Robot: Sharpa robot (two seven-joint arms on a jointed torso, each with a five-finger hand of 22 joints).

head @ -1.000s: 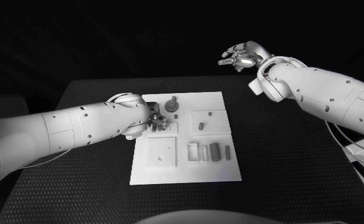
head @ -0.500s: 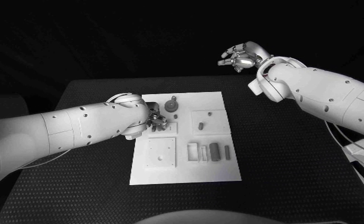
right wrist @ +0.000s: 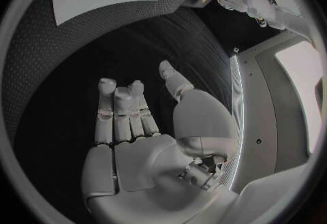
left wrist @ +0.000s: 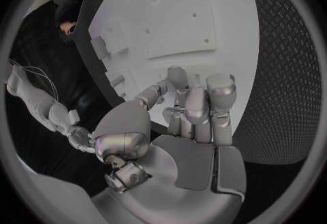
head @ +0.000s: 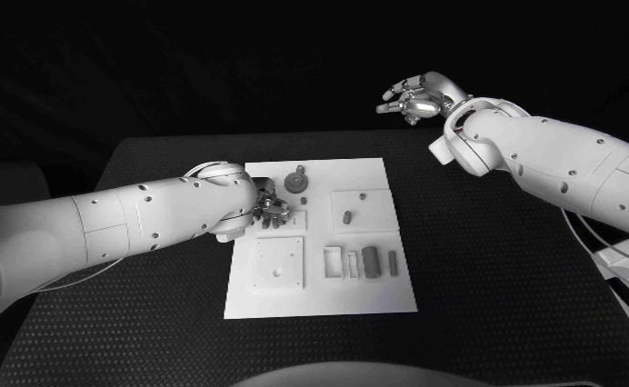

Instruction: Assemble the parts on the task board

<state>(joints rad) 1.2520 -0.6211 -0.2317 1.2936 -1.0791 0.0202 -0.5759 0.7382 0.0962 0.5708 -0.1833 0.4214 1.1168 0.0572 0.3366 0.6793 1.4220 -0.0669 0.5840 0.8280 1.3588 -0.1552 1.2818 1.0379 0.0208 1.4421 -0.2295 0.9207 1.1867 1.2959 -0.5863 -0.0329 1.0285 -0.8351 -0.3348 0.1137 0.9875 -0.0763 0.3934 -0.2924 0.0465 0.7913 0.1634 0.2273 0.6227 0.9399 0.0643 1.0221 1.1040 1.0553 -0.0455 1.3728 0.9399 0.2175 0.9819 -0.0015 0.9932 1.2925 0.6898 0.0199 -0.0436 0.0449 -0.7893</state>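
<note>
My left hand [head: 272, 209] is hovering over the task board [head: 380, 292], fingers curling in; I cannot tell if they are gripping any part. Grey parts [head: 371, 261] are lying nearer me. My right hand [head: 417, 99] is waiting, empty and loosely spread, well apart.

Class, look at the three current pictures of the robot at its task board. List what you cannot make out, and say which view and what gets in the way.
1. Whether the left hand holds a part: in the head view its arm covers it; in the left wrist view the curled fingers hide any part.
2. The task board under that hand: covered in the head view.
3. The shapes of the small parts: too small in the head view.
4. The board's far portion: cut off in the right wrist view.
</note>
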